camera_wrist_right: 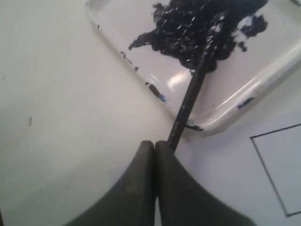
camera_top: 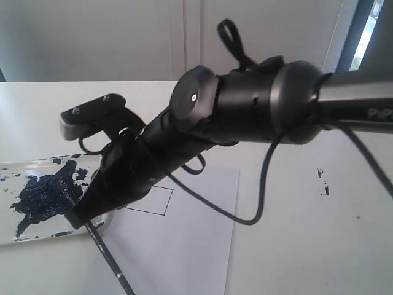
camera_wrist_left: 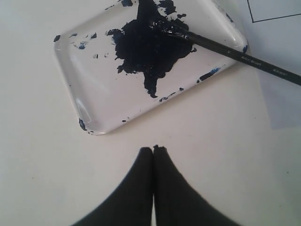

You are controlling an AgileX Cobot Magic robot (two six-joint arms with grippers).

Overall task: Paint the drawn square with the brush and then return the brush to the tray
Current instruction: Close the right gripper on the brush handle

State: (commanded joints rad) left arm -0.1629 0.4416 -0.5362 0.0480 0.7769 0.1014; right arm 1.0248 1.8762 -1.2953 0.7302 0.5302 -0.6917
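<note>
Both jaws clenched | brush (camera_wrist_right: 193, 92): blk handle, navy bristles in tray (camera_wrist_right: 117, 33) blotch | sq (camera_top: 150, 201) unpainted

the tray (camera_wrist_left: 94, 94) lies on the table (camera_top: 295, 233) at the left, with the paper sheet (camera_top: 184, 246) just to its right. the drawn square (camera_top: 150, 200) is on the sheet, near the tray. the brush (camera_wrist_left: 235, 54) rests with its bristles in the tray and its handle crossing the rim onto the sheet.

A pale grey panelled wall (camera_top: 92, 37) backs the white speckled tabletop (camera_top: 295, 239), with a narrow daylit window (camera_top: 367, 27) at upper right.
</note>
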